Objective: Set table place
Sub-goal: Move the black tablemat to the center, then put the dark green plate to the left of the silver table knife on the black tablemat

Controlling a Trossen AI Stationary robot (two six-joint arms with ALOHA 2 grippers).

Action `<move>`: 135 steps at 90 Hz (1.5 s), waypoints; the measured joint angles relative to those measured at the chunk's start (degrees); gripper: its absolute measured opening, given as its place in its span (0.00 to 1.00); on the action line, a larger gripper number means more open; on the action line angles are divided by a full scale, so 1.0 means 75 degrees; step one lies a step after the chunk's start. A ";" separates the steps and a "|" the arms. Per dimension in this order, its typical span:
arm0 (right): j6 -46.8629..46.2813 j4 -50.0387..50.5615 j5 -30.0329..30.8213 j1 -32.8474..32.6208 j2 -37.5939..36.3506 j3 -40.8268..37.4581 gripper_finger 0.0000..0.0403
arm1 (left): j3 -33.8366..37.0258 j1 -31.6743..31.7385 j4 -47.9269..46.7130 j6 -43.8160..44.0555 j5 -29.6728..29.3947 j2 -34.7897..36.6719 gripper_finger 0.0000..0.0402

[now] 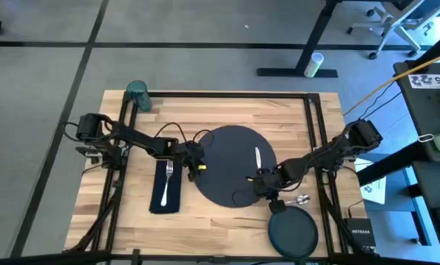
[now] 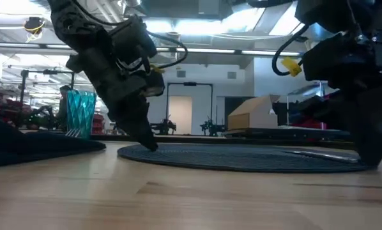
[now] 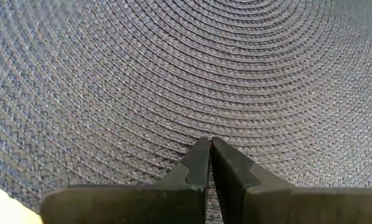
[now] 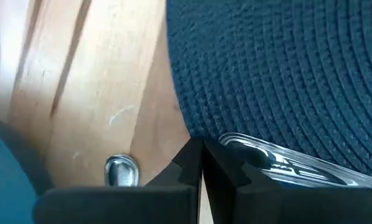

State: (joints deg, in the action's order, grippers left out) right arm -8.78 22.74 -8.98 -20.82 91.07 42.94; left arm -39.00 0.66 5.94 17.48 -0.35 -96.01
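Currently two arms are over the table (image 1: pixel 227 103), one gripper each. Counted from the high view: one large round woven charger (image 1: pixel 231 151) mid-table, one smaller dark plate (image 1: pixel 292 234) at the near right edge, one navy napkin (image 1: pixel 165 185) left of the charger, one fork (image 1: pixel 166 180) lying on the napkin, one knife (image 1: pixel 257 158) lying on the charger's right half, one spoon (image 1: pixel 299 199) on bare wood between charger and plate, one teal cup (image 1: pixel 137 95) at the far left corner. Left gripper (image 1: pixel 197 166) sits at the charger's left rim, just right of the napkin; left wrist view shows its fingers (image 3: pixel 195 167) pressed together with only a thin slit, nothing between them, tips right over the weave. Low view has that gripper tip (image 2: pixel 147 142) down at the mat's edge. Right gripper (image 1: pixel 263 184) is at the charger's lower right rim, knife just beyond it, spoon and plate just beside it on the near side. Right wrist view: fingers (image 4: pixel 192 163) closed together, empty, a shiny utensil piece (image 4: pixel 279 163) on the charger right beside them and a second silver bit (image 4: pixel 122 171) on the wood, cannot tell which utensil each is. Cup stands well apart from both grippers. Off the table in the high view: a small white cylinder (image 1: pixel 313 65) on the floor and a desk (image 1: pixel 433 88) at right.
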 joint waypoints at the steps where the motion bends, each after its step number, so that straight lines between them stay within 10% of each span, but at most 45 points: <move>1: 0.0004 -0.0002 0.0013 0.0018 0.0000 0.0000 0.00 | 0.0000 -0.0004 -0.0001 0.0004 -0.0002 0.0000 0.00; 135: 0.0822 0.1386 -0.0346 0.0306 -0.0399 0.0877 0.00 | 0.0003 -0.0111 -0.0095 -0.0184 -0.0064 -0.0012 0.00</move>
State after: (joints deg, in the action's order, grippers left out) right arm -2.61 33.14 -11.57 -18.52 88.07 49.51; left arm -38.98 -0.16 5.23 16.10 -0.83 -96.09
